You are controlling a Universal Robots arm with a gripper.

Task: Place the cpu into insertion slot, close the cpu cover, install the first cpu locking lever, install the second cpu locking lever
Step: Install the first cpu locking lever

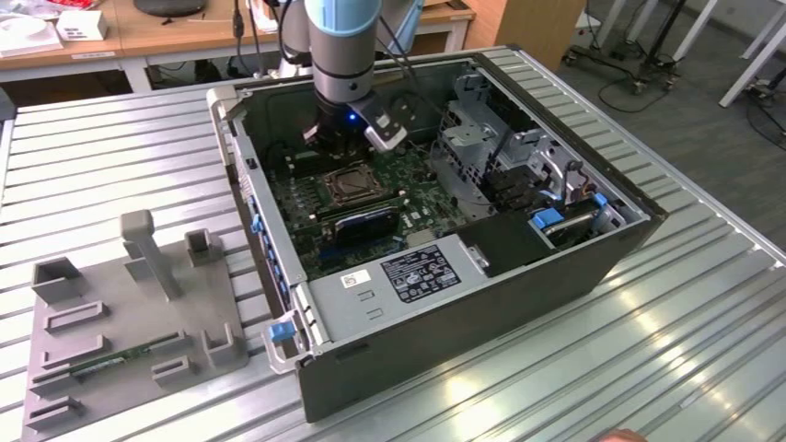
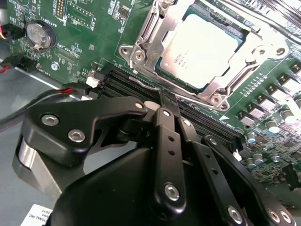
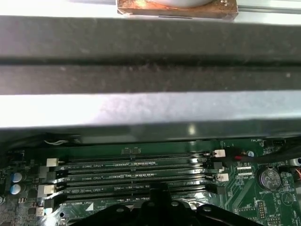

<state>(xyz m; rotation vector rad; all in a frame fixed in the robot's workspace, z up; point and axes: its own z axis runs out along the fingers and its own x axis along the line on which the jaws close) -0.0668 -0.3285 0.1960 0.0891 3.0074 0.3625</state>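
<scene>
1. In the exterior view I see my arm (image 1: 338, 55) reaching down into an open computer case (image 1: 590, 267) that lies on its side on a ribbed metal table (image 1: 110, 157).
2. The gripper (image 1: 348, 140) hangs over the green board (image 1: 294, 198), just beyond the slot (image 1: 349, 185) as this view sees it.
3. In the second wrist view the gripper (image 2: 168, 100) has its two black fingers (image 2: 162, 127) pressed together with nothing between them, so I read it as closed and empty.
4. Its tip sits right at the edge of the memory slots (image 2: 207, 127), just beside the socket.
5. The cpu (image 2: 203, 51) lies flat in the slot (image 2: 141, 33), its pale metal top facing up.
6. The cover (image 2: 244, 59) is down around the cpu, its silvery frame bordering the chip on all sides and the chip showing through the window.
7. I cannot tell whether either locking lever is latched.
8. A round coin battery (image 2: 38, 35) sits on the board well apart from the socket.
9. In the first wrist view I see the four long memory slots (image 3: 131, 176) running across the board, with the case wall (image 3: 150, 108) beyond them.
10. On the table at the exterior view's left stands a grey fixture tray (image 1: 135, 322) with upright posts, apart from the case.
</scene>
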